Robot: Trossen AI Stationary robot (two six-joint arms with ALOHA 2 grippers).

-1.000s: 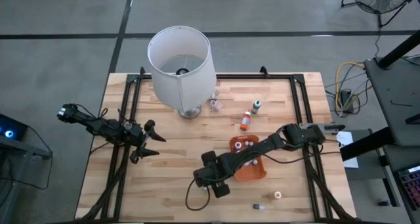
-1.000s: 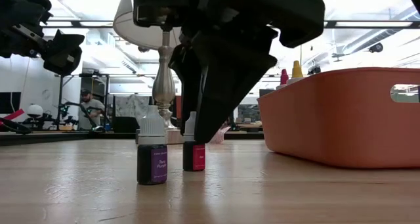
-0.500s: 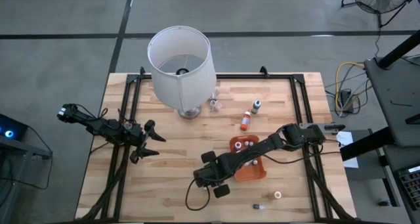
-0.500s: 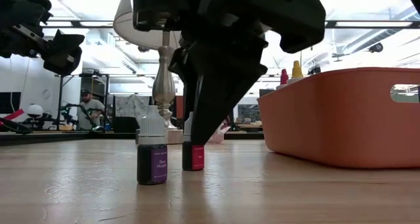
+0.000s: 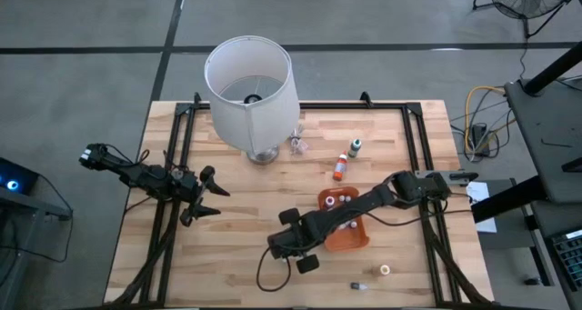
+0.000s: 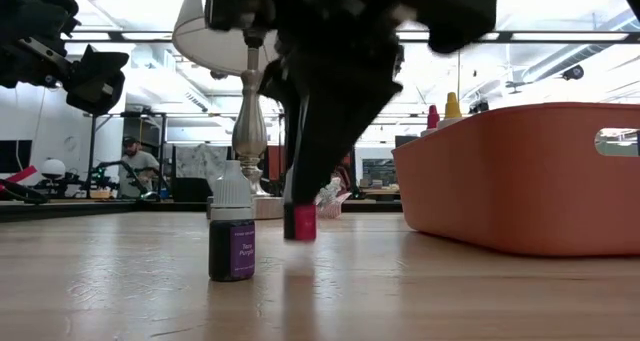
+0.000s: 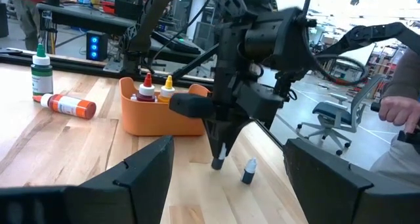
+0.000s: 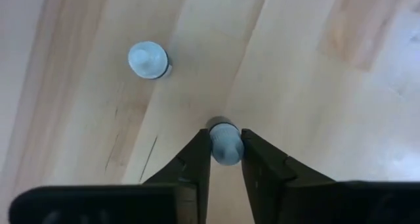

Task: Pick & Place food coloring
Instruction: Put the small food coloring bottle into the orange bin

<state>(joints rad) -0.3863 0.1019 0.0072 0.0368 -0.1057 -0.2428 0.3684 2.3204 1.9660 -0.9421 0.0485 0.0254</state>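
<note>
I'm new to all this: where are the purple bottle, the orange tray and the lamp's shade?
purple bottle (image 6: 232, 249), low view, its label.
orange tray (image 6: 520, 176), low view, its side wall.
lampshade (image 5: 273, 96), high view, its outer side.

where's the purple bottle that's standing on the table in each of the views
High view: not made out; the right arm covers that spot.
Low view: purple bottle left of centre, just left of the red bottle in the right gripper.
Left wrist view: small and dark, lower centre, beside the gripper.
Right wrist view: seen cap-on, upper left.
Shared landmark: the orange tray, seen in the low, left wrist and high views.
</note>
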